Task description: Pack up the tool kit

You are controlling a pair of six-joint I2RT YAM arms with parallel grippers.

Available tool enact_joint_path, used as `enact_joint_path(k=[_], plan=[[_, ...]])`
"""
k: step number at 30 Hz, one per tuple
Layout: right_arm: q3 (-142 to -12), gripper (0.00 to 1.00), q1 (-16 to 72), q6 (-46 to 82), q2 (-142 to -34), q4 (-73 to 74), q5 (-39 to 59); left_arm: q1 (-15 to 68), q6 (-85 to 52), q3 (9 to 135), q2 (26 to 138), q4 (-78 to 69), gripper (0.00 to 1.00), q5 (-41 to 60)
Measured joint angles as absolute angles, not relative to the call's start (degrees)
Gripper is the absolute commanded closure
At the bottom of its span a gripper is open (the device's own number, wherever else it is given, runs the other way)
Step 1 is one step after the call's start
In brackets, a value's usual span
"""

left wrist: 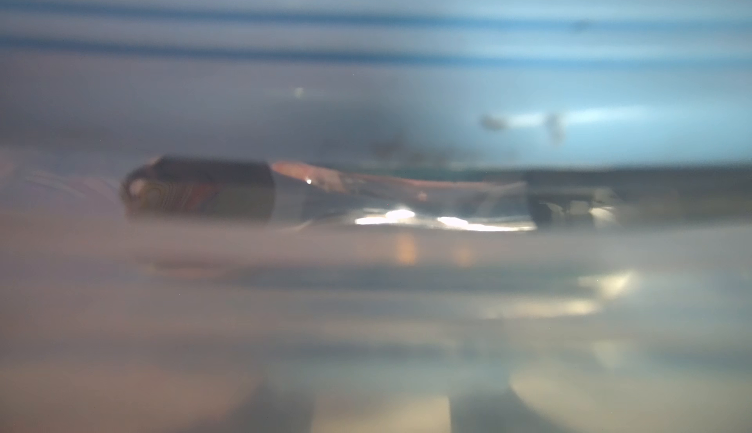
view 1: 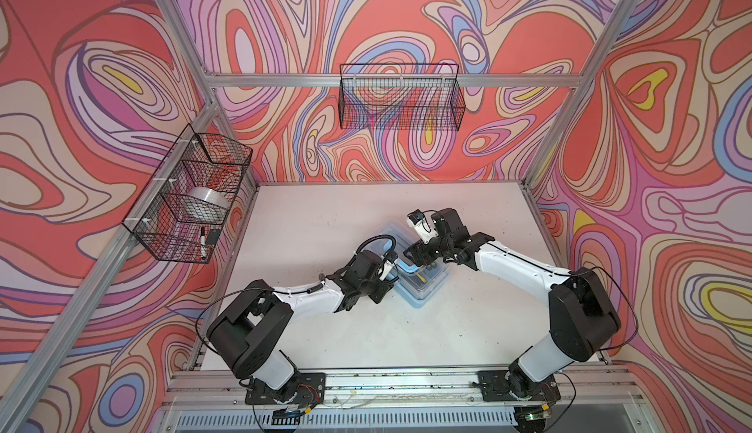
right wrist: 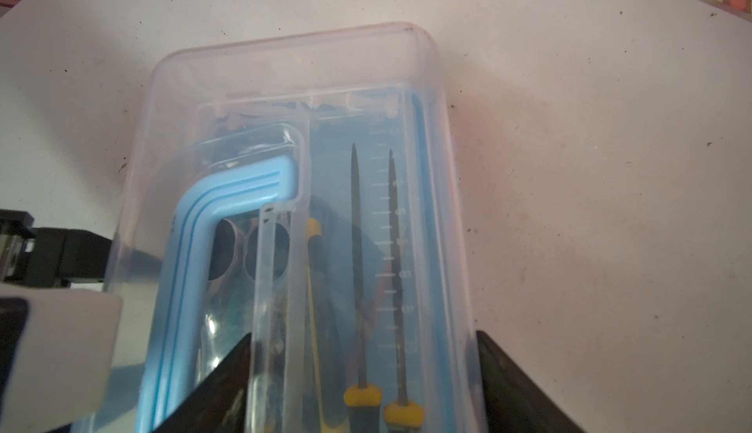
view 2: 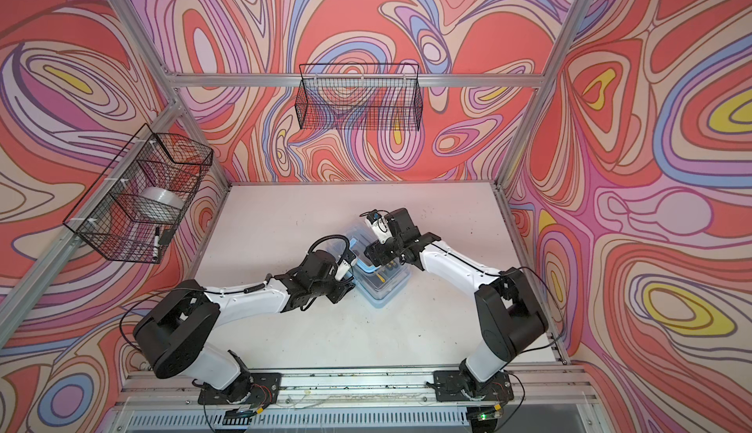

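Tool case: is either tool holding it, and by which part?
The right tool stands open over the clear lid, gripping nothing. The left tool is against the tool case side; a grip cannot be told.

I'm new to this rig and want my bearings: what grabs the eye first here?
The swirling red, pink and blue walls dominate all round. At the white table's middle, the left arm and right arm meet at the light-blue tool kit, slim yellow-handled tools visible through its clear lid.

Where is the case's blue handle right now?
Mid-table in both top views: the blue handle lies flat on the clear lid, just under the right end effector, beside the two yellow-collared tools inside.
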State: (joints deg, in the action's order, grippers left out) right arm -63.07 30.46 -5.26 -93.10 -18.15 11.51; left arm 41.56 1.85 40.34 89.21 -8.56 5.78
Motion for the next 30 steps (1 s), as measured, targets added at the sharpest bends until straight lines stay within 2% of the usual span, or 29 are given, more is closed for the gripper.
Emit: enact_joint_path(k=[8,9,15,21,23,30], plan=[[-64.07,0.45,30.33,-4.73,-93.97,-17.93,9.76,40.58,1.78,38.85,90.94,-15.25,0.72,6.37],[-64.16,0.46,30.33,-4.62,-94.04,-18.06,9.67,40.53,1.8,38.57,90.94,-15.73,0.67,6.46],[-64.75,0.46,30.41,-3.7,-94.39,-18.7,9.45,40.6,1.54,36.34,90.35,-19.62,0.26,6.39],[-66.67,0.44,31.29,-1.74,-96.49,-18.55,8.34,41.3,1.26,33.15,85.47,-20.64,0.03,5.02],[-67.11,0.41,31.66,-1.06,-97.1,-17.82,7.92,41.32,1.06,31.75,83.11,-20.67,0.0,4.1],[-67.02,0.33,32.34,0.49,-97.1,-16.25,7.05,41.65,-2.11,28.82,74.22,-20.97,0.0,-1.15]])
